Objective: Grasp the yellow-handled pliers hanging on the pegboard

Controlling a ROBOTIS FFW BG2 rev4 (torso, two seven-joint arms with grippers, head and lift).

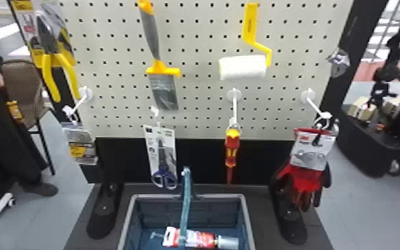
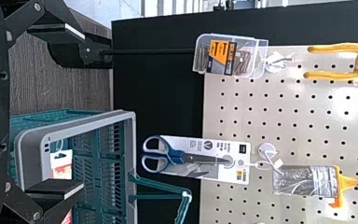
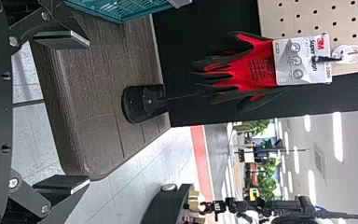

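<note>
head view: pliers [image 1: 56, 66] hang on their card at the upper left of the pegboard [image 1: 202, 33], yellow handles pointing down. scissors [image 1: 162, 159], a screwdriver [image 1: 232, 153] and red gloves [image 1: 304, 176] hang along the lower row, above the basket [image 1: 242, 212] on the worktop [image 1: 209, 188]. left tool [image 2: 72, 112] is wide open and empty, facing the basket; right tool [image 3: 73, 112] is also open and empty, by the worktop's edge near the gloves.
</note>
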